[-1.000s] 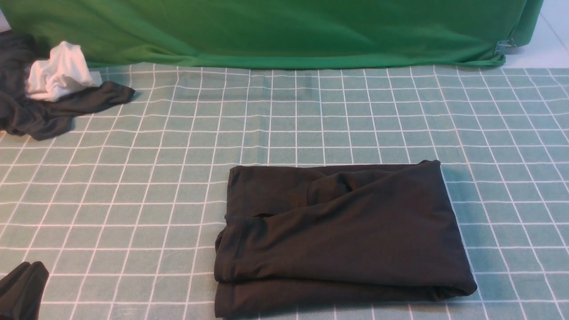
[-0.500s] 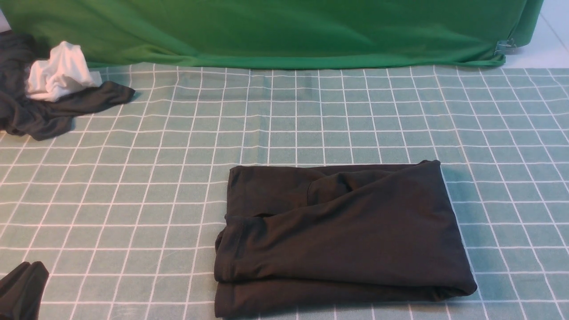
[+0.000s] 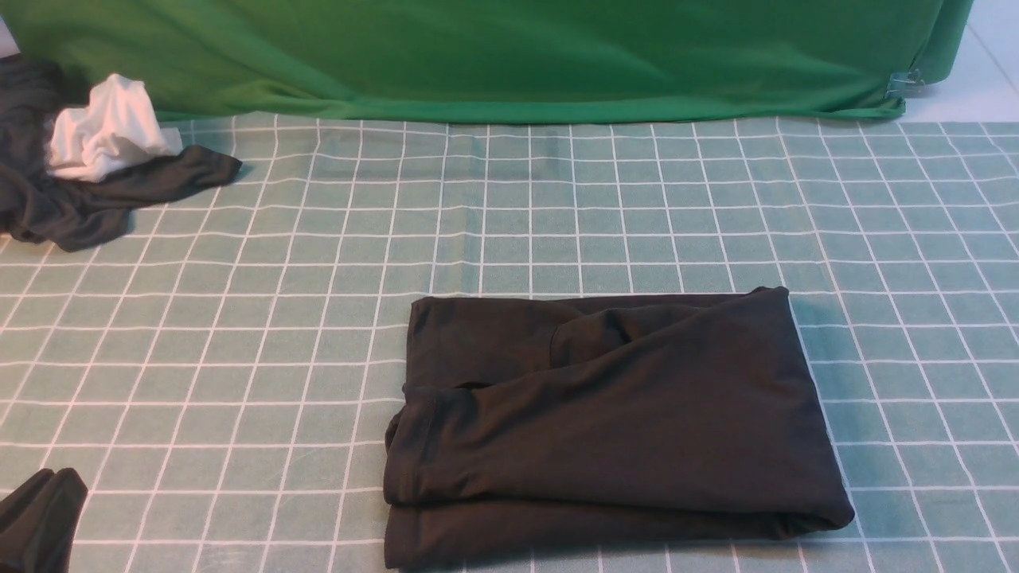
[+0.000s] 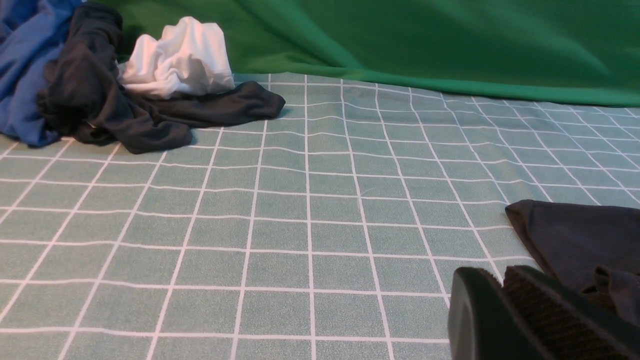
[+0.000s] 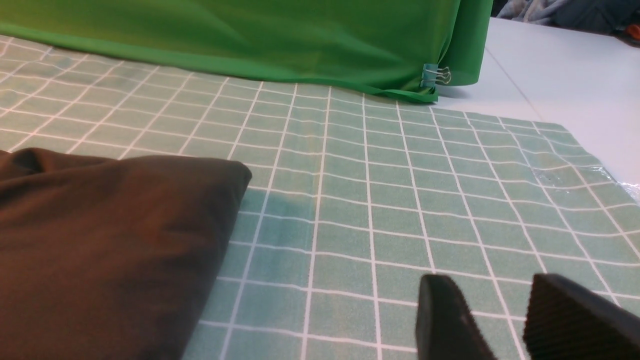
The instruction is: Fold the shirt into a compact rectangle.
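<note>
Left fingers (image 4: 530, 310) pressed together, right fingers (image 5: 445, 320) parted, both empty beside the shirt (image 3: 605, 422).

Only the left arm shows in the front view. In its wrist view the left gripper (image 4: 505, 300) sits low over the worktop, jaws pressed together with nothing between them. The right gripper (image 5: 500, 320) hangs above the worktop, jaws parted and empty
</note>
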